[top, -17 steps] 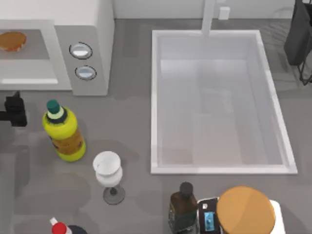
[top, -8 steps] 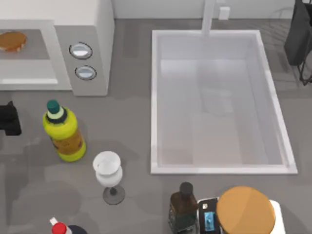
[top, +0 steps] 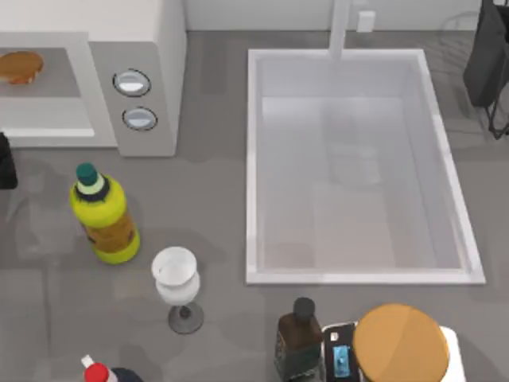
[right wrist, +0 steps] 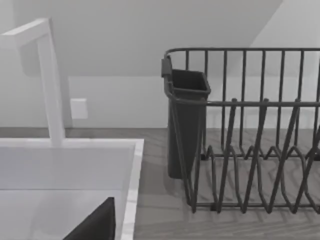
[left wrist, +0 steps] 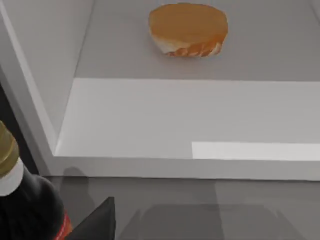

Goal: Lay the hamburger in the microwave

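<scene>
Hamburger, a small round bun with an orange-brown top and whitish patches on its side (left wrist: 188,29), lies flat on the light-grey floor inside the microwave, a large white-and-light-grey box (top: 163,48) at the bench's far left; from above the bun (top: 20,67) sits toward the left of the open cavity. The microwave's grey side panel carries two round silvery-blue dials (top: 132,82), one just behind the other.

The bench is a matte grey surface (top: 211,199) with soft shadows, backed by a pale wall. A white rectangular sink basin (top: 358,167) is sunk into its middle and right, with a white upright faucet (right wrist: 50,82) at its far rim. At the far right stands a dark wire dish rack (right wrist: 260,130) with a dark cup-like holder on its side.

A yellow bottle with a green cap (top: 103,215) stands near the microwave's front, a clear white wine glass (top: 176,282) just beside it toward the near edge. A dark brown bottle (top: 297,338) and a large plain tan-orange disc (top: 400,344) sit at the near edge.

The left tool (top: 5,159) is a dark shape at the left edge in front of the microwave, holding nothing that shows; whether it is wide or narrow I cannot tell.
</scene>
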Robot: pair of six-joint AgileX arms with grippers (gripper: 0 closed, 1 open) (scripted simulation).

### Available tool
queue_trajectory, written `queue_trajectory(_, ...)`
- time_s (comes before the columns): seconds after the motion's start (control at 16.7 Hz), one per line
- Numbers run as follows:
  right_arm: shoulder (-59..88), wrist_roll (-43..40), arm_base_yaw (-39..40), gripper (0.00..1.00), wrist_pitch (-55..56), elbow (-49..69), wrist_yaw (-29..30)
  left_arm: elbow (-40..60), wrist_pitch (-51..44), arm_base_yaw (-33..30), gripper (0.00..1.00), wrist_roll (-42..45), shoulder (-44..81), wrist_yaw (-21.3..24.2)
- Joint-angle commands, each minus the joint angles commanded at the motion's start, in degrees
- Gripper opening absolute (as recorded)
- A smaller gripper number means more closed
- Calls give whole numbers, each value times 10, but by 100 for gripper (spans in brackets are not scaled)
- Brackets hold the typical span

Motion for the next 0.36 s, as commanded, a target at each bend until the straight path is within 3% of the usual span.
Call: queue_trajectory(0.36, 0, 0, 0, 100, 0, 0, 0, 33, -99, -1, 100, 0, -81, 1)
